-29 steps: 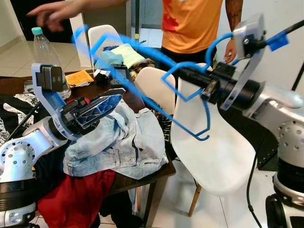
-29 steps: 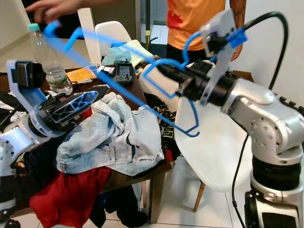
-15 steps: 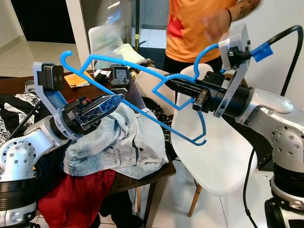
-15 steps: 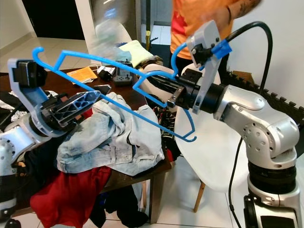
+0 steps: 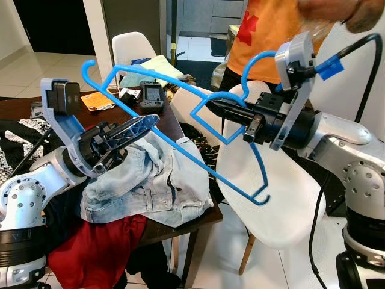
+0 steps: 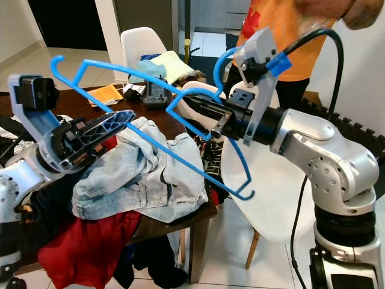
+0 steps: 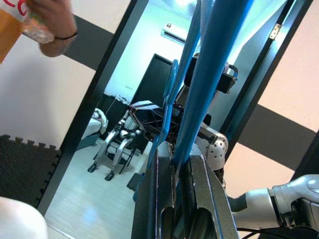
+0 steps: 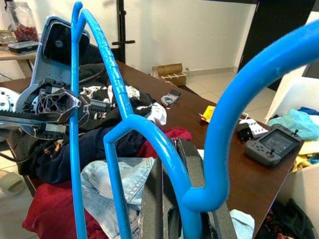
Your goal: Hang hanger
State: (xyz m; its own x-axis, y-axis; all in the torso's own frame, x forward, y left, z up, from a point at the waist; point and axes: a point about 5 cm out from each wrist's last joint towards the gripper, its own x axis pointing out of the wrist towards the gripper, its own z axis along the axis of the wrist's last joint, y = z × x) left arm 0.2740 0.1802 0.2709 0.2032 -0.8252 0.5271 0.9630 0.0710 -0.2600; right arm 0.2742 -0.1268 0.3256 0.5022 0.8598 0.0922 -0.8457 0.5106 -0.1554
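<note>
Hanger (image 5: 180, 129) | long axis left-right, hook upper-right | both tools (image 5: 135, 127) (image 5: 225, 111) clamped on it

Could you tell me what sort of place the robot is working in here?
Most likely a home's dining area turned laundry spot: a dark wooden table heaped with clothes such as light jeans, white moulded chairs around it, a tiled floor, and a person in an orange shirt standing close by.
</note>
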